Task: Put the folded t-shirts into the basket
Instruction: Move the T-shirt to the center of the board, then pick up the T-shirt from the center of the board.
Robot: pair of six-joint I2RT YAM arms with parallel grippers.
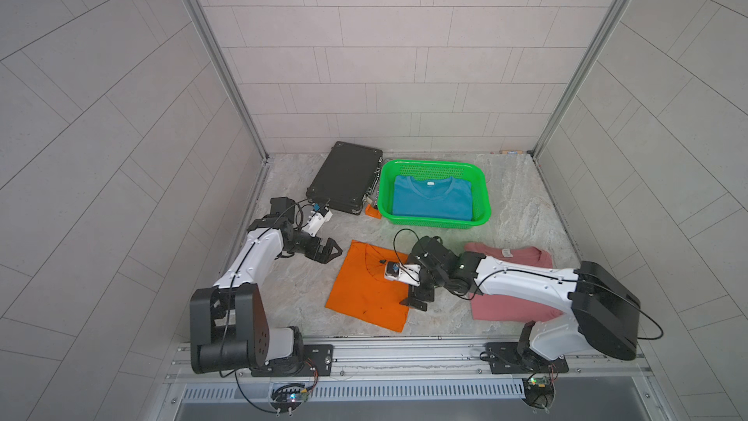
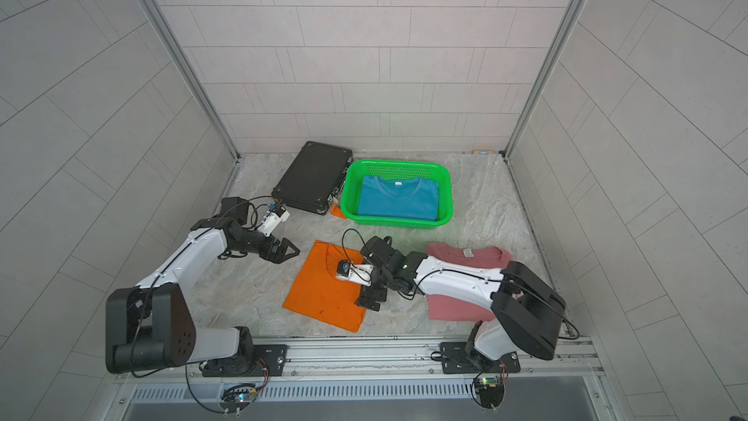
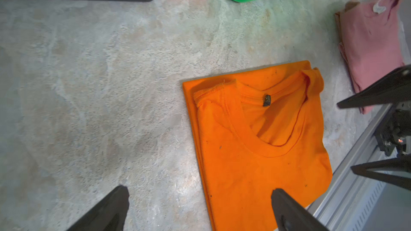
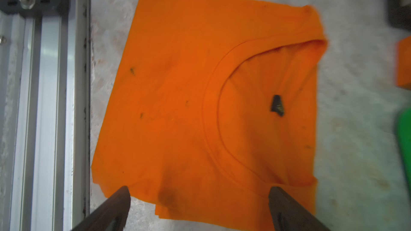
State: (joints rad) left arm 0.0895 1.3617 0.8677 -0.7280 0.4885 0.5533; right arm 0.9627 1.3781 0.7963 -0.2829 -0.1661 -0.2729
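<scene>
Blue tee [image 1: 432,200] lies in the basket [image 1: 429,170]; we are on the orange tee [image 1: 364,293] — the right gripper [image 4: 198,196] over its edge and the left gripper [image 1: 330,253] beside it both gape empty. Next, we reckon, comes a pinch through all its layers; pink tee [image 1: 510,305] waits nearby — neck tags [image 4: 277,105] unreadable.

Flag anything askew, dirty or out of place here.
The orange t-shirt lies diagonally, unlike the squarely placed pink t-shirt, and its fabric carries scattered dark specks, seen in the right wrist view. Nothing else stands out.
</scene>
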